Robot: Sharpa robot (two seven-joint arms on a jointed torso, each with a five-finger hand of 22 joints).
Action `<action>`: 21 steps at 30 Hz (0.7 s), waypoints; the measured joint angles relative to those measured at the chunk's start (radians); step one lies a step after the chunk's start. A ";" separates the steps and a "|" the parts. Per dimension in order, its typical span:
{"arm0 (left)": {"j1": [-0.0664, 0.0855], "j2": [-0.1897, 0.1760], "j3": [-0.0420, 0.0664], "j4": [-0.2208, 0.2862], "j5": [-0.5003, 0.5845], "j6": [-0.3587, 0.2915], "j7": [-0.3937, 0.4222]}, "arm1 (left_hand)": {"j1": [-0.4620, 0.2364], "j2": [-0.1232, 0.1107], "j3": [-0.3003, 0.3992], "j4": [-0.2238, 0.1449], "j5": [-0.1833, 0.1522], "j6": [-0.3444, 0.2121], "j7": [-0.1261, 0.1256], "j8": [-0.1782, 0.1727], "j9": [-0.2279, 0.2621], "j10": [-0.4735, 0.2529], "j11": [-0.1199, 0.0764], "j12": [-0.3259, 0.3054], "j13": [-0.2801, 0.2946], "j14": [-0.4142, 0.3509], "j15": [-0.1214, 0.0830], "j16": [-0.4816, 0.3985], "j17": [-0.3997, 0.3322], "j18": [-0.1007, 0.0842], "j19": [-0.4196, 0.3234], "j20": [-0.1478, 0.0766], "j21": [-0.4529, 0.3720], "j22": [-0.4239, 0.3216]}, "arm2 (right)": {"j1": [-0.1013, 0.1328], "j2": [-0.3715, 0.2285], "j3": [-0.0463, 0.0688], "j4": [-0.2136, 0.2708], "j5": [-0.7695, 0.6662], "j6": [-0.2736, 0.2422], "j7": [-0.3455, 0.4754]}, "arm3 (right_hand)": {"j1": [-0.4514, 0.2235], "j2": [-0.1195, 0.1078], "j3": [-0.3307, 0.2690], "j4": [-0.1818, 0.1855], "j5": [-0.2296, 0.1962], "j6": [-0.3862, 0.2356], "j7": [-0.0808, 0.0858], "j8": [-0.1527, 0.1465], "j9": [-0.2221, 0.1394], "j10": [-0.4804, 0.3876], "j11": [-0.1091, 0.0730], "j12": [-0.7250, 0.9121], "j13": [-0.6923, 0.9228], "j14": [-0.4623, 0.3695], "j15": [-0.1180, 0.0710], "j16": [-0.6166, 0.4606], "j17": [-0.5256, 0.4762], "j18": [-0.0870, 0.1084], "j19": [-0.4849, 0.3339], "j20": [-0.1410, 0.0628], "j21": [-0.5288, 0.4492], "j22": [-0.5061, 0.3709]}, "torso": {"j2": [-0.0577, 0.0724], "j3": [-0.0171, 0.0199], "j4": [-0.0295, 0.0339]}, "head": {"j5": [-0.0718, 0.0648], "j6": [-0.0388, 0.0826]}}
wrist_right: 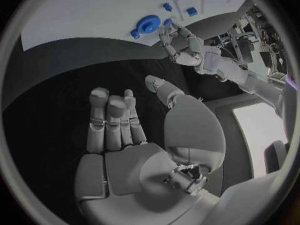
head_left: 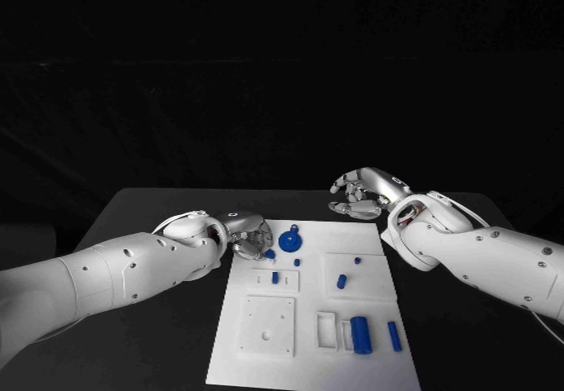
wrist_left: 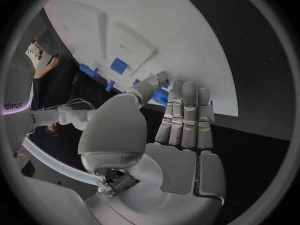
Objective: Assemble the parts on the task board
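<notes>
The white task board [head_left: 308, 358] lies in the middle of the black table. My left hand [head_left: 244, 236] [wrist_left: 182, 130] is at the board's far left edge, where its thumb and a finger reach, still apart, for a small blue part [head_left: 269, 253] [wrist_left: 162, 96] on the board. Just right of that part lies a round blue toothed part [head_left: 289, 239] [wrist_right: 147, 23]. My right hand [head_left: 364, 194] [wrist_right: 125, 135] hovers over the table beyond the board's far right corner, fingers loosely bent and holding nothing. The right wrist view also shows my left hand [wrist_right: 181, 41].
Small blue pegs [head_left: 297, 262] [head_left: 356, 261] [head_left: 342, 281] and a blue piece in a recess [head_left: 275, 277] stand mid-board. A thick blue cylinder [head_left: 361, 333] and a thin blue bar [head_left: 394, 336] lie near the front right. A raised white square block [head_left: 268, 325] sits front left.
</notes>
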 measured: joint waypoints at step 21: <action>0.001 0.015 0.002 -0.006 0.000 0.032 0.016 | 0.041 0.049 0.040 -0.037 0.023 -0.036 -0.054 -0.002 -0.022 -0.013 -0.022 0.133 0.041 0.013 -0.023 0.073 0.028 0.000 0.004 0.004 0.043 0.000 | 0.000 0.000 0.000 0.001 0.000 0.001 0.000 | 0.000 0.000 0.000 0.000 0.000 0.004 0.001 0.000 0.001 0.000 0.000 0.000 -0.001 0.000 0.000 0.000 0.000 0.000 0.000 0.000 0.000 0.000 | 0.000 0.0001 -0.0003 | 0.000 0.000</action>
